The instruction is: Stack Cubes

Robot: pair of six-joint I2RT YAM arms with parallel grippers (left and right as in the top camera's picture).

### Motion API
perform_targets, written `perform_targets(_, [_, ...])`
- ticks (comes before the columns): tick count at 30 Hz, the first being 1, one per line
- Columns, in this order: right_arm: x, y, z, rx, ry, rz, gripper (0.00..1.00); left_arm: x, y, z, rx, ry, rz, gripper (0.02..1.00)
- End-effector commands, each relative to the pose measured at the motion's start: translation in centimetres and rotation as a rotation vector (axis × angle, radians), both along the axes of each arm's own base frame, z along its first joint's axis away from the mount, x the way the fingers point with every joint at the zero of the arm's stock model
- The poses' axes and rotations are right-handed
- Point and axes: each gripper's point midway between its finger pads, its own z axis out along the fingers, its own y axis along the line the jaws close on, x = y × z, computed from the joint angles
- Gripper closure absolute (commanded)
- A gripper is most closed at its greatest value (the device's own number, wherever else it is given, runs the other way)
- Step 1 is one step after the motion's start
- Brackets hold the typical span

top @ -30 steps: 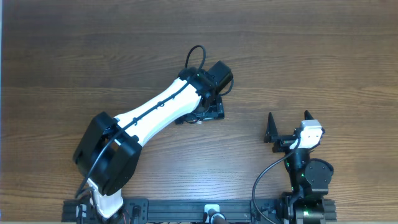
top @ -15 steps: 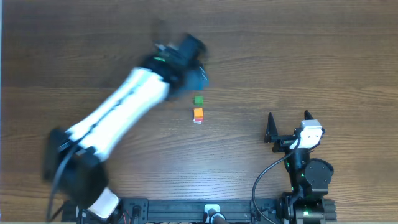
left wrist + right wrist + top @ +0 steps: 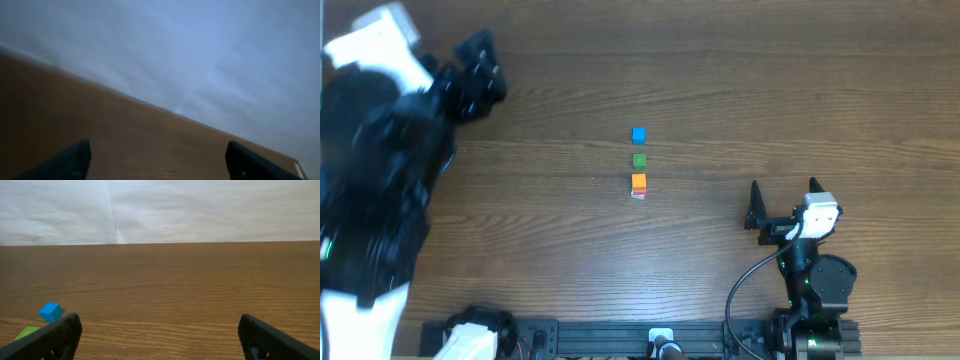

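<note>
Blue cube, green cube and orange cube lined the wooden surface. Left hand and right hand gaped empty.

3 cubes in 1 row mid-table, bare wood all around

The blue cube, green cube and orange cube stand in a short line at the table's centre, with only narrow gaps between them. Wide bare wood lies on both sides of the row. The left arm bulks over the far left edge, and the left gripper is well apart from the cubes. The right gripper, fingers spread, sits low at the right with bare tabletop ahead.
</note>
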Motion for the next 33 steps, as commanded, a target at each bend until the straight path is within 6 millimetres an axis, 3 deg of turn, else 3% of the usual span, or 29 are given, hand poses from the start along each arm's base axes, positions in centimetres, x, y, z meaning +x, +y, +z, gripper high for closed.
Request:
perform_targets(1, [0.0, 0.2, -0.2, 0.002, 0.002, 0.011, 0.009, -3.3, 1.7, -1.4, 0.203, -0.118, -0.034, 0.191])
perform_targets(7, [0.0, 0.2, -0.2, 0.002, 0.002, 0.011, 0.007, -7.4, 2.9, -4.4, 0.257, -0.333, -0.029, 0.187])
perform_targets(12, [0.0, 0.2, -0.2, 0.002, 0.002, 0.011, 0.009, -10.1, 2.3, -9.1, 0.364, -0.406, -0.082, 0.172])
perform_targets(24, [0.0, 0.2, -0.2, 0.002, 0.002, 0.011, 0.007, -9.8, 0.2, -17.0, 0.367, -0.384, -0.203, 0.121])
perform_targets(29, [0.0, 0.2, -0.2, 0.002, 0.002, 0.011, 0.007, -9.3, -0.2, -19.2, 0.363, -0.384, -0.225, 0.095])
perform_targets(33, [0.0, 0.2, -0.2, 0.002, 0.002, 0.011, 0.007, -8.9, -0.3, -19.8, 0.366, -0.418, -0.225, 0.093])
